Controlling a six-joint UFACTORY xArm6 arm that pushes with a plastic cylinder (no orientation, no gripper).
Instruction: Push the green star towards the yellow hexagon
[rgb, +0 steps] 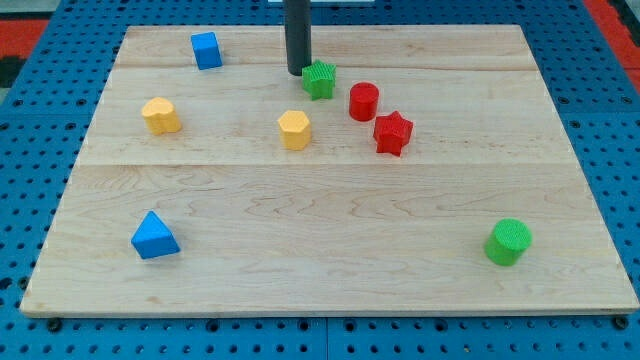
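The green star (320, 80) sits near the view's top centre of the wooden board (330, 270). The yellow hexagon (294, 130) lies just below and slightly left of it, a short gap apart. My tip (298, 71) is at the green star's upper left, right beside it and seemingly touching its edge. The dark rod rises from there out of the view's top.
A second yellow block (160, 115) sits at the left. A red cylinder (364, 101) and a red star (393, 133) lie right of the green star. A blue cube (206, 50) is top left, a blue triangle (155, 236) bottom left, a green cylinder (508, 242) bottom right.
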